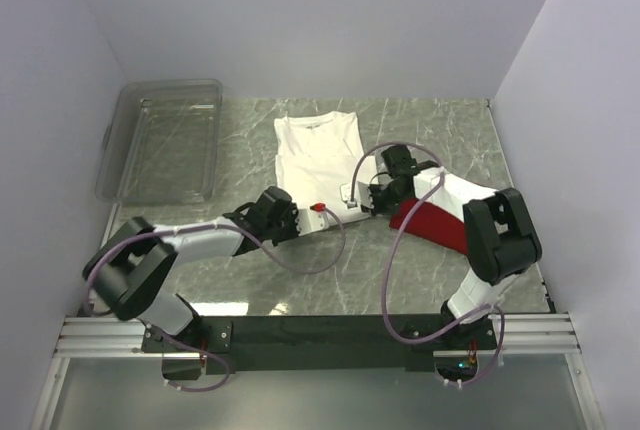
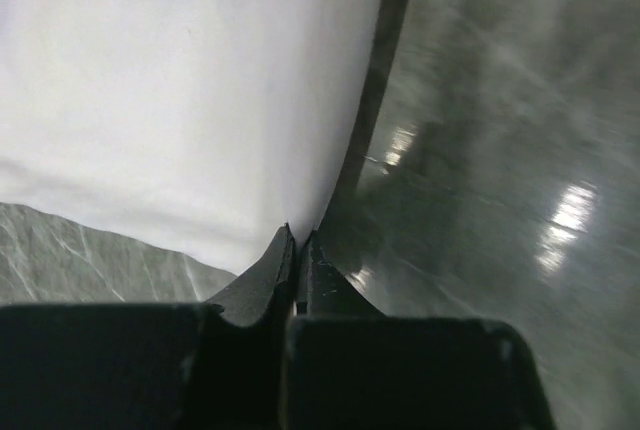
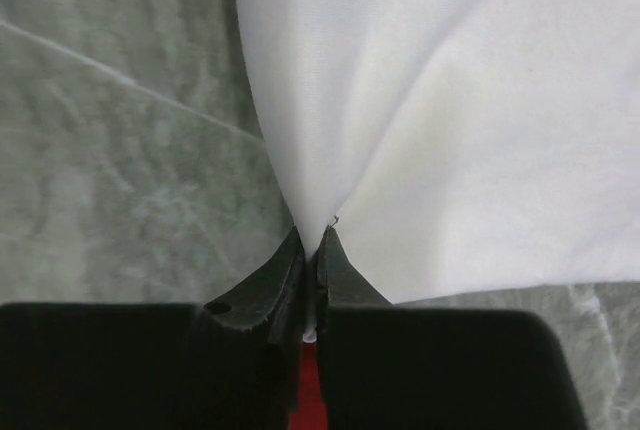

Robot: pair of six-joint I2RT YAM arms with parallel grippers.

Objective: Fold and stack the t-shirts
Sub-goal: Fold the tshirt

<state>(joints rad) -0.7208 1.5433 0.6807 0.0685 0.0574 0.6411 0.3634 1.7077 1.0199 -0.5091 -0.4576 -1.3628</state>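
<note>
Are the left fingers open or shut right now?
Shut: the left fingers meet at their tips, pinching the white shirt by its edge.

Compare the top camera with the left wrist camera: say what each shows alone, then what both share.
Only the top camera shows the clear bin, the red shirt and the right gripper. Only the left wrist camera shows, close up, the left gripper pinched shut on the edge of the white shirt. Both show that shirt, that gripper and the marble table.
</note>
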